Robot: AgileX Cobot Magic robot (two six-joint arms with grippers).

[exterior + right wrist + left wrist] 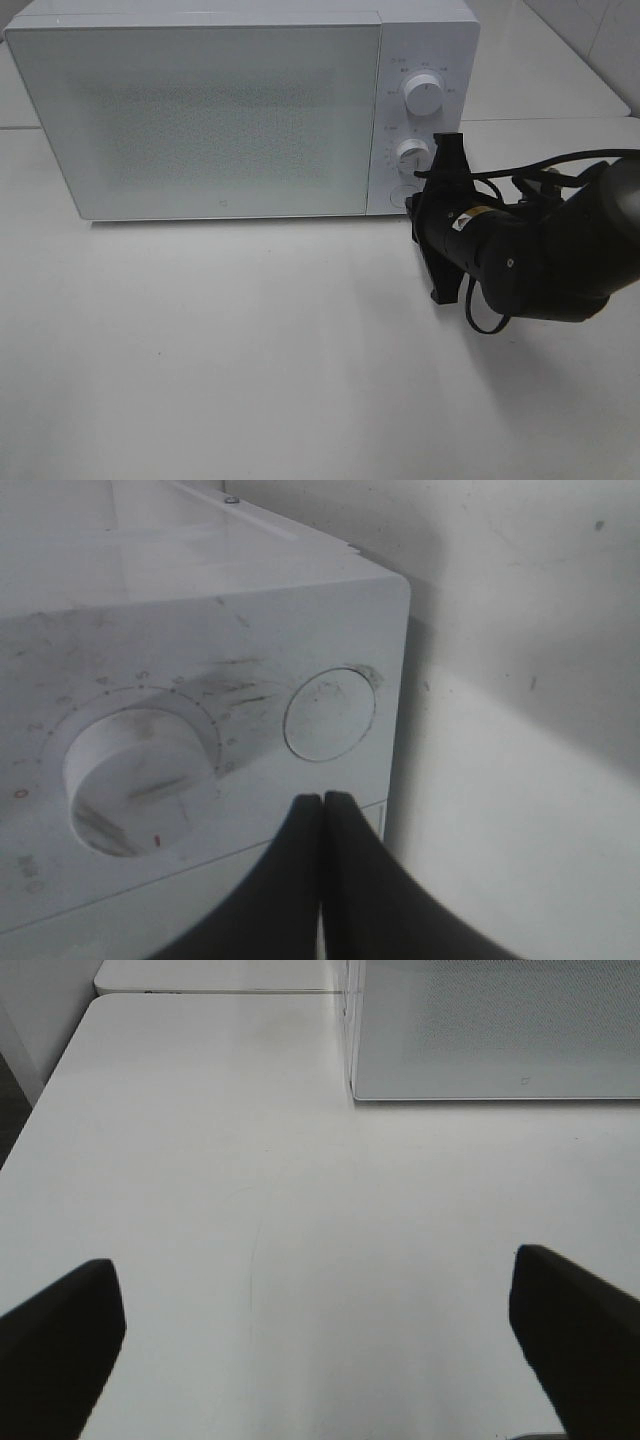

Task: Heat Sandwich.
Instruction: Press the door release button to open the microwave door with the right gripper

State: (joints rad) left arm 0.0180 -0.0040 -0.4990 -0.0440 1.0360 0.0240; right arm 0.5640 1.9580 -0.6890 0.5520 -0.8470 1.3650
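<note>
Two grippers logged, no sandwich sighted in any view. We cannot tell whether it sits behind the closed door or elsewhere.

Far left: the black two-fingered left gripper point(315, 1290) hangs over the bare white matte table point(250, 350), jaws spread wide, nothing between them.

Centre: the white box-shaped microwave oven point(200, 120) stands at the back of the table, its frosted grey speckled door point(210, 115) fully closed and opaque to us.

Right of the door: the white ribbed upper dial point(425, 95), the white lower dial point(140, 780) and beneath them the flat white round button point(328, 713).

Far right: the black right gripper point(322, 798) is pinched together on nothing, tips aimed at that button and just short of it. We read this as a press, probably the door release.

Handling estimate for the sandwich: light, soft, loosely stacked, so its layers may shear. We would pinch across the firmer crust edges, gently and low on the stack.
</note>
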